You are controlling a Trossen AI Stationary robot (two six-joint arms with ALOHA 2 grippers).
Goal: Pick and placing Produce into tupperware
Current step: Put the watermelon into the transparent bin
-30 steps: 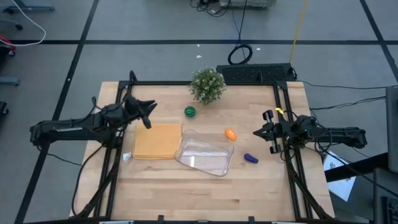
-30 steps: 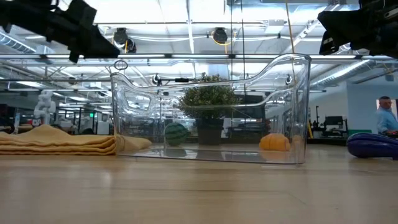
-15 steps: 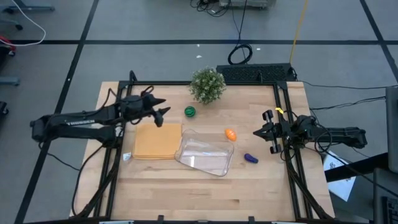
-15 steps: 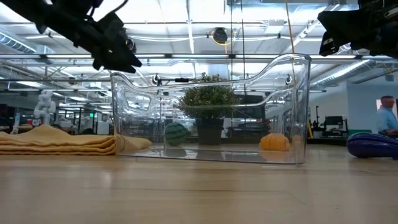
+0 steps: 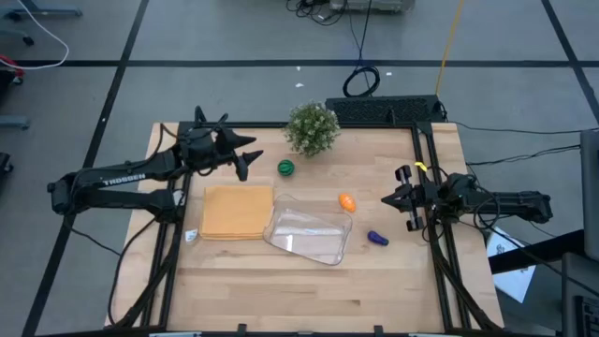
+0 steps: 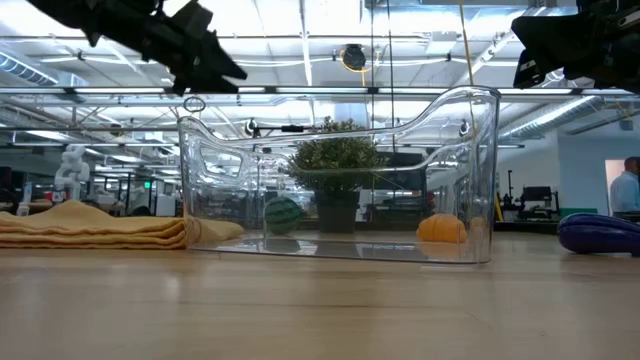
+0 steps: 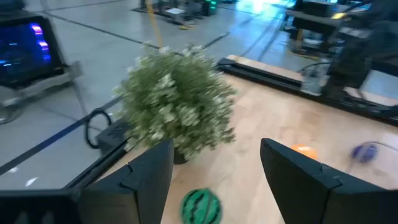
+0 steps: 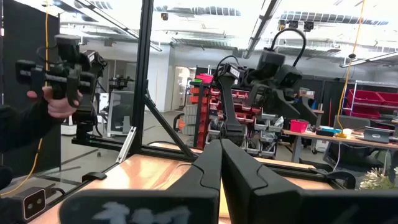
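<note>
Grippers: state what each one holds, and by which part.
Nothing is held. The left gripper is open near the green ball; the right gripper is shut, empty.

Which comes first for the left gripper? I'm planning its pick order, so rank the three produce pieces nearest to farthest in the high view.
From the left gripper:
1. Round green piece, just beside it, by the potted plant.
2. Orange piece, at the tupperware's far corner.
3. Purple piece, right of the tupperware.
</note>
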